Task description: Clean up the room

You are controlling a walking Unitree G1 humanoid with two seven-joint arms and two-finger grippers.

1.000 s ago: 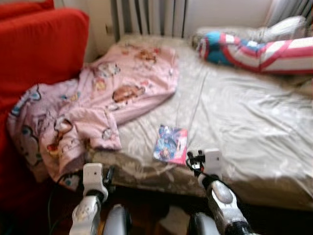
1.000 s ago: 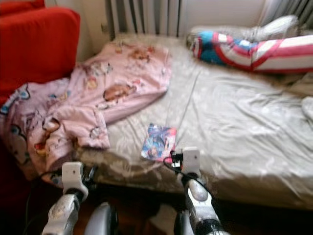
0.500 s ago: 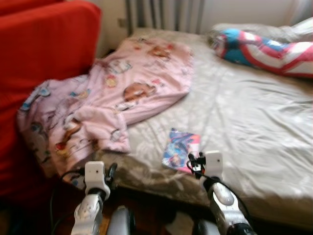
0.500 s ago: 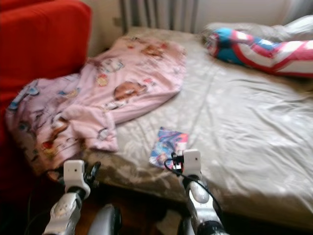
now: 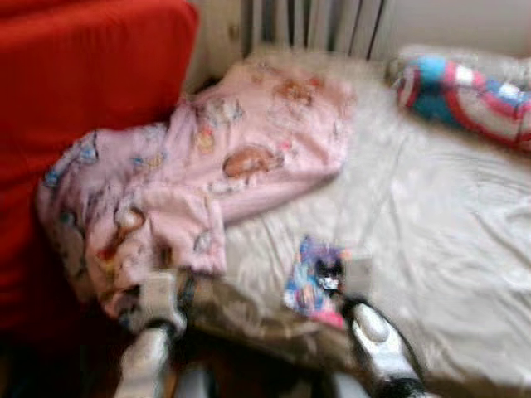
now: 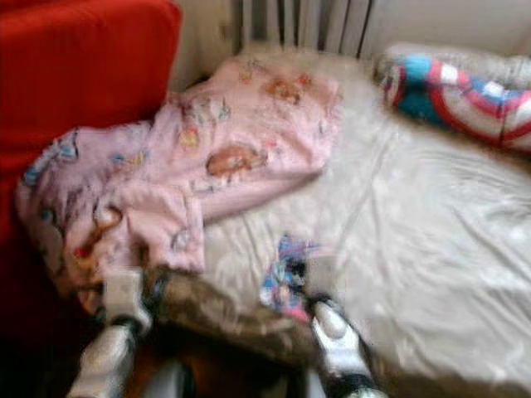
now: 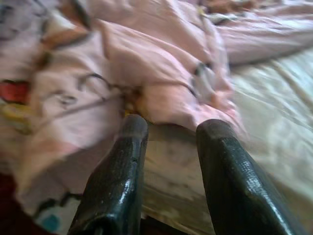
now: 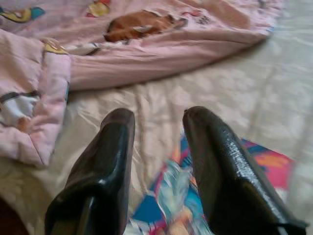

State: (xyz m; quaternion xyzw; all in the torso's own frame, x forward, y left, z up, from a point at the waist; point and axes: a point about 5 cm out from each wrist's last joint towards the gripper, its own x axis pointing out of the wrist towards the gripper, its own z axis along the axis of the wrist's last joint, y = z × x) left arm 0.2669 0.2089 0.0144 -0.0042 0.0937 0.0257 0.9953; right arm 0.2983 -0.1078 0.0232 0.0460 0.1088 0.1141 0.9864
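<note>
A pink cartoon-print blanket [image 5: 216, 157] lies rumpled over the left part of the bed and hangs off its front corner. A small colourful booklet [image 5: 309, 286] rests flat on the beige sheet [image 5: 431, 215] near the front edge. My right gripper [image 8: 156, 117] hovers open just above the booklet [image 8: 171, 196], nothing between its fingers. At the bed's front edge my left gripper [image 7: 171, 129] is open too, pointing at the blanket's folded hem [image 7: 161, 83]. The eye views are blurred; the left gripper [image 5: 184, 292] and right gripper [image 5: 328, 274] appear low in them.
A red sofa [image 5: 83, 83] stands close on the left, against the bed. A grey curtain is behind the bed's head. A red, white and blue striped cushion [image 5: 465, 91] lies at the far right. Dark floor runs below the bed's front edge.
The camera has moved closer and the scene has slid right. Both arms now reach over the bed's edge; the right gripper has come over the booklet.
</note>
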